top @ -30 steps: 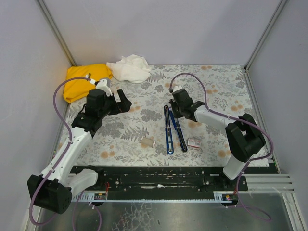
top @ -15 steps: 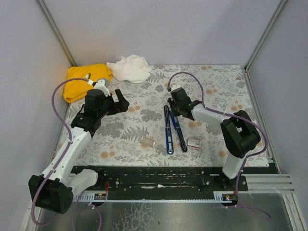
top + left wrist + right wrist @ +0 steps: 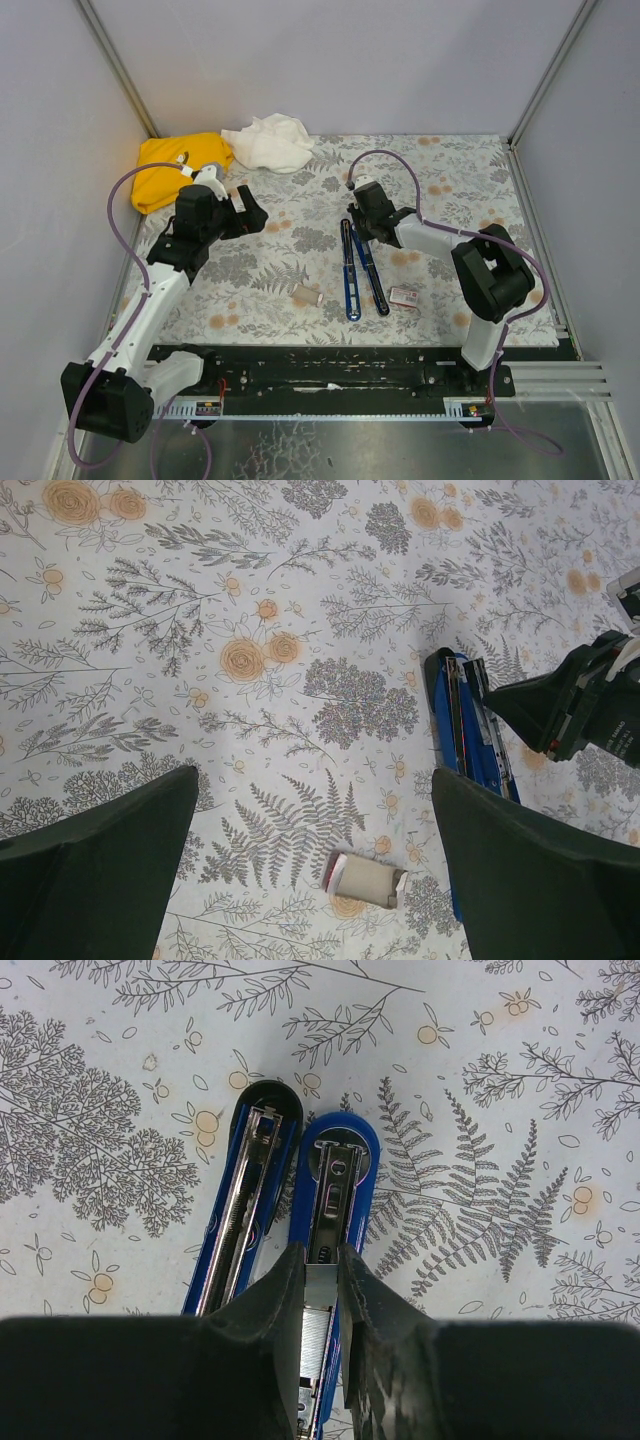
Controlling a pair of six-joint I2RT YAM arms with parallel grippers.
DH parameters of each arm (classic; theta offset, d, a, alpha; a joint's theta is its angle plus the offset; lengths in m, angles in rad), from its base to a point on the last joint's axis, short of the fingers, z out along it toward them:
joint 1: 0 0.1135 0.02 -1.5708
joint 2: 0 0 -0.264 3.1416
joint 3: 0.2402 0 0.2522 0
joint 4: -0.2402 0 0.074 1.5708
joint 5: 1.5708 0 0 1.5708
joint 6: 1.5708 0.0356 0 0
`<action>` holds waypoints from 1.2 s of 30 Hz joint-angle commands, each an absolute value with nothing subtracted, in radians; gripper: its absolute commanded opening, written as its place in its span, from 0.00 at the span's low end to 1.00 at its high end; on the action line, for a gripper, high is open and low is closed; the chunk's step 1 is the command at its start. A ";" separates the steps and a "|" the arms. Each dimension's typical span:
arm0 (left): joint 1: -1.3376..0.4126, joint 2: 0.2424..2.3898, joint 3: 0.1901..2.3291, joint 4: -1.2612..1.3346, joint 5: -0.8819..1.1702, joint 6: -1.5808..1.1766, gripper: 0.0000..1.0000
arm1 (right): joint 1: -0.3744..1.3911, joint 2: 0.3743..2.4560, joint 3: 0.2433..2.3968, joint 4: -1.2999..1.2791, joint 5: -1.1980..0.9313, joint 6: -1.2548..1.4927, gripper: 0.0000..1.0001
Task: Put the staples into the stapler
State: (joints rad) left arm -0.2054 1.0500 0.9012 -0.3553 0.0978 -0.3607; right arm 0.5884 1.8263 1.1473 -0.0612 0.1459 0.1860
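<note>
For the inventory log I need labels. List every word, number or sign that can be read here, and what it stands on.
No text here is readable.
Staple box: red print, too small to read.
Stapler: no lettering visible.

**Stapler lying opened out; staples box lying beside it**

We are viewing the stapler (image 3: 358, 270) lying flat in the centre of the workspace. Its two long slim arms are forming a narrow V, close together at the far end and spreading toward the near edge, and both are showing their metal rails upward. The staples box (image 3: 404, 295), small and whitish with red print, is lying just right of the stapler's near end. The silvery staple strip (image 3: 318, 1320) is sitting over the blue arm's channel, pinched by the right gripper (image 3: 320, 1257).
</note>
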 commanded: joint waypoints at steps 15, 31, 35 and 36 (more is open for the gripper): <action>-0.174 1.048 0.897 -0.322 0.145 -0.357 1.00 | 0.580 1.842 1.167 -0.034 0.171 0.179 0.17; -0.156 1.040 0.878 -0.301 0.196 -0.359 1.00 | 0.566 1.656 1.250 -0.174 0.130 0.180 0.58; -0.158 1.048 0.853 -0.266 0.271 -0.376 0.97 | 0.567 1.519 1.181 -0.225 0.060 0.257 0.61; -0.162 1.054 0.849 -0.262 0.287 -0.378 0.96 | 0.568 1.491 1.160 -0.246 0.052 0.286 0.63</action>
State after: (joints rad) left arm -0.1654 1.0508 0.8757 -0.3401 0.2008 -0.3656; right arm 0.5720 1.6390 1.1957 -0.1871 0.1154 0.1989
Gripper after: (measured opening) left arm 0.976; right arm 0.605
